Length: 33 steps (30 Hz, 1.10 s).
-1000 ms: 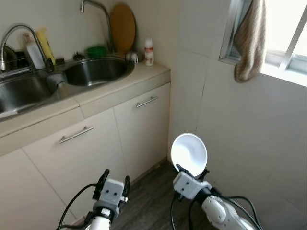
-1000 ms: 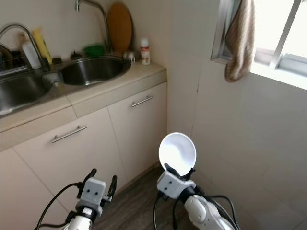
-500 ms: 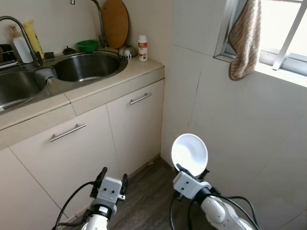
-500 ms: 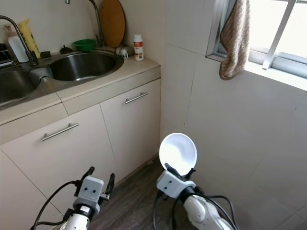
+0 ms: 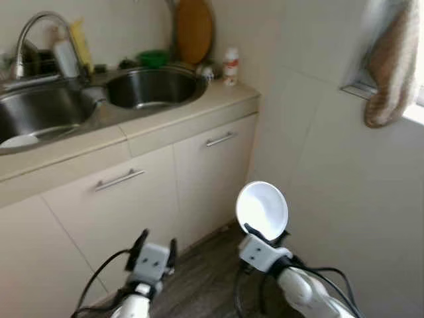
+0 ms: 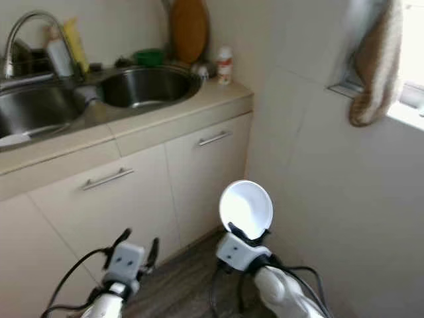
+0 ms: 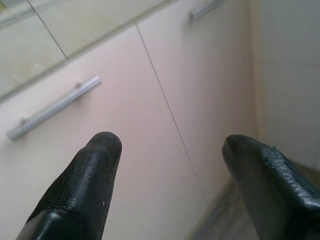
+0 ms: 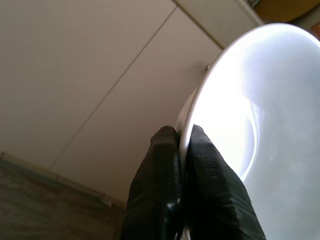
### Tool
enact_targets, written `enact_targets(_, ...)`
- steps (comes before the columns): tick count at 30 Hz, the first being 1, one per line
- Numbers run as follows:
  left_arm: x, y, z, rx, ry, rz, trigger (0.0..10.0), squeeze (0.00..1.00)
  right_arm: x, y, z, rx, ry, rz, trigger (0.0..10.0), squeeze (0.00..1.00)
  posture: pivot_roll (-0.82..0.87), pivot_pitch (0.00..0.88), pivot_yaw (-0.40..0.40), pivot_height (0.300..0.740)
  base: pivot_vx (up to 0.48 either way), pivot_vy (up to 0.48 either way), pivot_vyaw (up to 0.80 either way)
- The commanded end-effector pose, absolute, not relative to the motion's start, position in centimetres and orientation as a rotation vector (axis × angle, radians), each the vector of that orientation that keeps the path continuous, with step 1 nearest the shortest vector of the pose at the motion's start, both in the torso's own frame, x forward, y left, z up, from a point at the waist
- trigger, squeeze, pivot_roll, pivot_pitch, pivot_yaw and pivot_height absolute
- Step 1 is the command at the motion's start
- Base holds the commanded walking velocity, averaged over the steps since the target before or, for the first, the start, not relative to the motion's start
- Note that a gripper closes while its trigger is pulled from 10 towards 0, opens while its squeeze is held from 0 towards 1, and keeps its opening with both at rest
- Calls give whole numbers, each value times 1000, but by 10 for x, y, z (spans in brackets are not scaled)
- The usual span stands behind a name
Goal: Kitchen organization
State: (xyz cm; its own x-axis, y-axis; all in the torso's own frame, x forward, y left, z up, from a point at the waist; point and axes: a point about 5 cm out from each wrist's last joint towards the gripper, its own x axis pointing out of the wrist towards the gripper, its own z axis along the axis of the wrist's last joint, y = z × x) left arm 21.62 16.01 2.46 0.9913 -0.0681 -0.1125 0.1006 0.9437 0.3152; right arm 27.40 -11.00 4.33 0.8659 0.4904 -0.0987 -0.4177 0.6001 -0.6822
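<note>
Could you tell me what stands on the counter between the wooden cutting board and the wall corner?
A small white bottle with a red label, seen in the left eye view beside the cutting board.

Home kitchen: sink (image 5: 142, 89), cabinets (image 5: 119, 205)

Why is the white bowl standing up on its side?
It is tipped on edge because the right gripper pinches the white bowl by its rim, jaws shut on it, the hollow side facing the camera, above the floor by the cabinets.
</note>
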Motion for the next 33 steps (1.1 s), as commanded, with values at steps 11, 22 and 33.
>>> enact_targets(11,217,152,32,349,44,-109,10000,0,275,-122,44,-768,-100,470,10000,0,-21,0,1,740,248,0,0)
enact_targets(22,248,149,104,370,-250,-55,10000,0,293,-106,96,-722,-321,401,10000,0,-23,0,8,740,286,0,495)
enact_targets(33,255,142,133,360,-325,-63,10000,0,304,-104,136,-636,-425,343,10000,0,-24,0,11,740,404,0,364)
